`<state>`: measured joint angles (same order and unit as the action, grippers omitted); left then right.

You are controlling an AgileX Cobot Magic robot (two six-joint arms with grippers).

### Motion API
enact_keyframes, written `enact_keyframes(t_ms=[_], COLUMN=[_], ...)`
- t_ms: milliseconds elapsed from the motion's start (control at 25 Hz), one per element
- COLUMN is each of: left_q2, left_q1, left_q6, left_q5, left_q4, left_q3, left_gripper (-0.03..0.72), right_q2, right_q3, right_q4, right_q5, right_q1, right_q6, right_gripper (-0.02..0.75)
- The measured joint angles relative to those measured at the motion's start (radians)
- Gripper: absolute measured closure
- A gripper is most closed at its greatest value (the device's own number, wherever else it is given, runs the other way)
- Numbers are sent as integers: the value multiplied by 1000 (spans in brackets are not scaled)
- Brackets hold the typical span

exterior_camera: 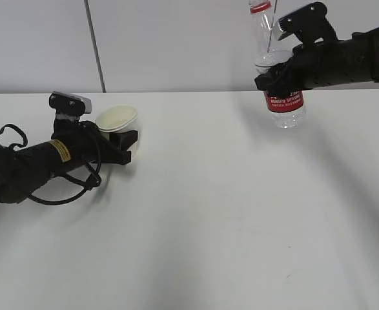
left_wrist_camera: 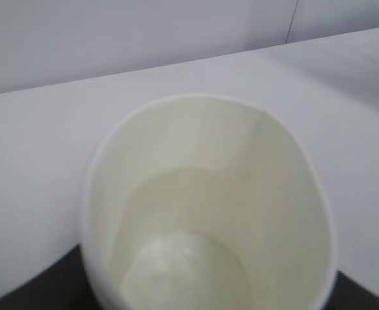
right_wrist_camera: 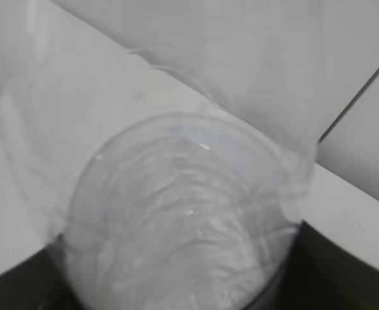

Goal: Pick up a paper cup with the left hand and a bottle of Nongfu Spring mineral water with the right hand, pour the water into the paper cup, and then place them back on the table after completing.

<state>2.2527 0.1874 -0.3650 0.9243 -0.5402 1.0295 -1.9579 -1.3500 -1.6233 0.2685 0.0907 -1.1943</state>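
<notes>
Label: your bottle [exterior_camera: 276,71] reads "NONGFU SPRING", red band.
Cup: your left hand [exterior_camera: 121,139] clamps paper cup [exterior_camera: 117,119], liquid inside.
Right hand [exterior_camera: 276,76]: clamped on bottle, raised.

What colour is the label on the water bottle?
Red with white lettering, on the bottle held in the right tool; clearest in the exterior view.

Between the paper cup [exterior_camera: 117,120] at left and the bottle [exterior_camera: 276,71] at right, the white bench [exterior_camera: 228,213] lies open; nothing stands there.
</notes>
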Motion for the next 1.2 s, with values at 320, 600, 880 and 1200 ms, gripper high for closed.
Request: enact_keyframes(t_ms=[320,600,880,1200], left_q2=[2,3,-32,-106], left_q1=[0,0,0,0], left_q6=[1,1,1,1], left_q5=[15,37,43,71], left_q4=[9,53,55,56], left_q3=[0,0,-71,-177], left_gripper=[230,92,89,95], right_q2=[0,0,0,0], right_q3=[0,0,0,0], right_q4=[0,0,0,38], right_q5=[0,0,0,0], right_q1=[0,0,0,0], right_q6=[0,0,0,6], right_gripper=[283,283,283,283])
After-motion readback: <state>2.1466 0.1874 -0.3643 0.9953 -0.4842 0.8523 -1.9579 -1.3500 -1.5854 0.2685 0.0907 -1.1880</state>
